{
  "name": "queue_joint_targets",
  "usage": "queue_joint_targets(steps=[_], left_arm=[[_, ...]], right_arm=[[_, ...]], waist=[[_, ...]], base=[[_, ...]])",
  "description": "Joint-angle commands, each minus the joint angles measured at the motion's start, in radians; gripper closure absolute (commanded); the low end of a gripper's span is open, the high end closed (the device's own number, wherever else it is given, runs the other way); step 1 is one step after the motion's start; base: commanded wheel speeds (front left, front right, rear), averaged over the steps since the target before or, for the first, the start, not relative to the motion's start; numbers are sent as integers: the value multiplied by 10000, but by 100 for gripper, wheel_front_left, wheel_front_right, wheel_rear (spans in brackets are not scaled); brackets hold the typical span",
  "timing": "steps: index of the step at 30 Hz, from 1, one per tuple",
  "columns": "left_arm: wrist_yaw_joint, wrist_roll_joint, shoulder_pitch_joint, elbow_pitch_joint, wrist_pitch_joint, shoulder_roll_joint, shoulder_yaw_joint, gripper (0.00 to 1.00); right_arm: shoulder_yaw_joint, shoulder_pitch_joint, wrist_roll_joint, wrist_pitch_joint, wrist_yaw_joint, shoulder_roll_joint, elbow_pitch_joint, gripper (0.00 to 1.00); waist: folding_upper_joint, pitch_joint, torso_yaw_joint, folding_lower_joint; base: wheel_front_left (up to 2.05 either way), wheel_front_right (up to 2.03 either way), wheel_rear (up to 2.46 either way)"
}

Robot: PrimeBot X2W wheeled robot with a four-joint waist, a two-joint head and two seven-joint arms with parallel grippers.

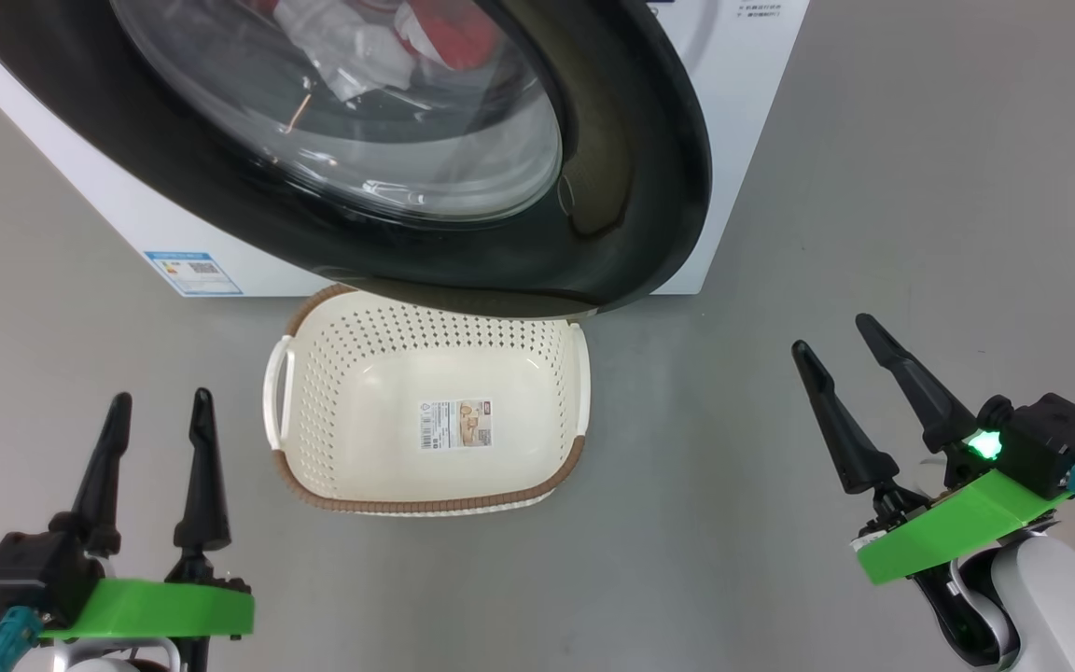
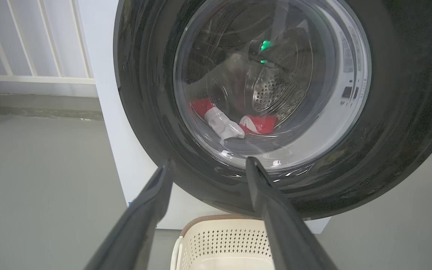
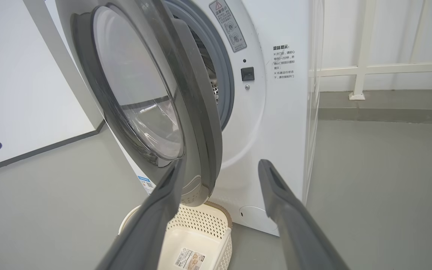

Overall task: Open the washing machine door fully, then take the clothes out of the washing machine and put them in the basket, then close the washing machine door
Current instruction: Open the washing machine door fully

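Hanging part-open: washing machine door [image 1: 631, 187], hinge side toward robot's left, free edge toward right.
Right pincer [image 1: 831, 334] released, jaws wide, empty. Nearer arm to free edge, which lies ahead and to its left.
Gap between door and washing machine [image 1: 743, 112] front shows in right wrist view.
Left pincer [image 1: 162, 395] released, empty, facing door's outer face.
Clothes [image 2: 261, 123] low in drum [image 2: 276, 86], behind door.
Basket [image 1: 425, 504] on floor [image 1: 873, 187], far rim hidden under door.
Hinge, handle not made out; garment count unclear.
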Motion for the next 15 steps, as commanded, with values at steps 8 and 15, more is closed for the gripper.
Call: queue_joint_targets(steps=[8, 15], left_arm=[[-29, 93, -7, -207, -122, 196, 337, 0], [-29, 96, -1, -223, -122, 201, 365, 0]], right_arm=[[56, -56, -12, -118, 16, -186, -327, 7], [125, -469, 339, -118, 16, -348, -452, 90]], waist=[[0, 30, 4, 0], [0, 51, -34, 0]], base=[[0, 0, 0], [0, 0, 0]])
